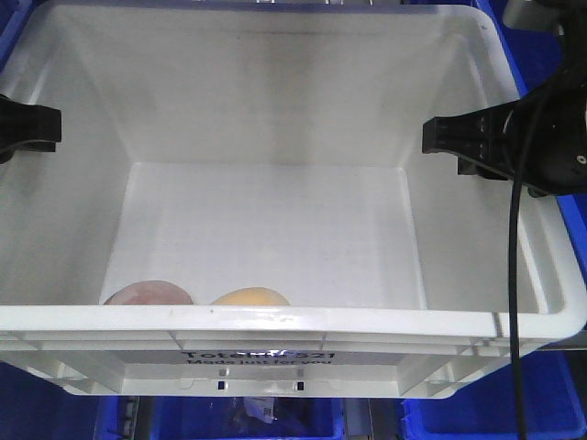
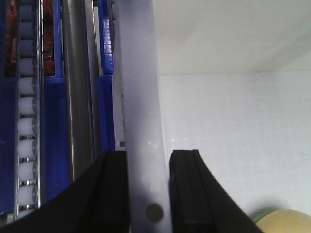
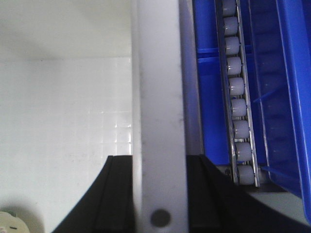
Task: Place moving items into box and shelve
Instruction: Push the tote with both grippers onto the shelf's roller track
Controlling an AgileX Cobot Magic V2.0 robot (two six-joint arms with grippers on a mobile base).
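A large white plastic box (image 1: pixel 275 321) fills the front view. Inside, against its near wall, lie a pinkish round item (image 1: pixel 147 293) and a yellow round item (image 1: pixel 249 297). My left gripper (image 1: pixel 37 124) is shut on the box's left rim (image 2: pixel 141 145), one finger outside, one inside. My right gripper (image 1: pixel 463 142) is shut on the box's right rim (image 3: pixel 160 145) the same way. The yellow item shows at the corner of the left wrist view (image 2: pixel 286 223). A pale item shows at the corner of the right wrist view (image 3: pixel 12 223).
Blue bins (image 1: pixel 275 417) sit below and around the box. Roller rails (image 2: pixel 26 121) and a metal post (image 2: pixel 77 97) run left of the box, and another roller rail (image 3: pixel 235 97) with a blue bin (image 3: pixel 286 97) runs to its right.
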